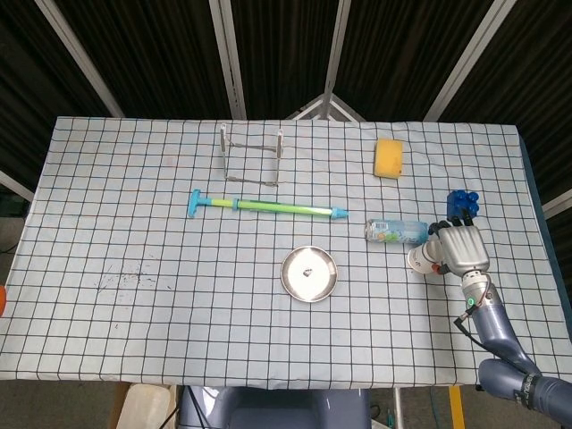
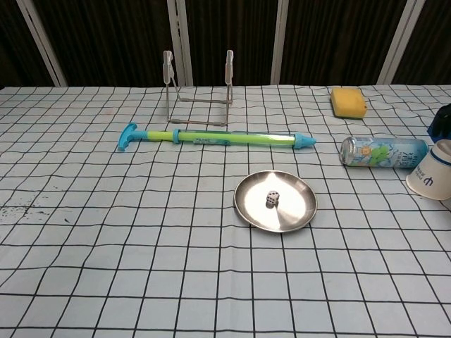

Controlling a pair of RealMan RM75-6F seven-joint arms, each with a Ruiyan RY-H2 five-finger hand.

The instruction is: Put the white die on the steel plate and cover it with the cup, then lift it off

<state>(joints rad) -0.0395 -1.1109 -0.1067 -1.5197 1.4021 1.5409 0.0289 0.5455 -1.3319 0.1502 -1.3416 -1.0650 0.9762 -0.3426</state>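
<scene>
Dark slatted backdrop behind a table under a black-gridded white cloth. Right hand sits at the table's right edge, fingers wrapped round the cup, which tilts with its mouth facing left; the grasp looks settled, so the cup seems ready for carrying. Left hand not in either view. The die already lies on the plate, well to the left of the hand and slightly nearer the robot, a little left of the plate's centre, so the first part of the task reads as done. The cup must now travel left over open cloth and come down mouth-first; holding it by the side wall suits that turn-over. Just left of the hand, nearly touching the cup, lies a can on its side, a likely thing to bump on departure. Just beyond the hand, a blue object, too small to identify. Farther beyond, a yellow sponge. Far left of the hand, past the plate, a green-and-blue pump lies across the cloth, with a wire rack behind it. None of these sits on the direct line to the plate.
</scene>
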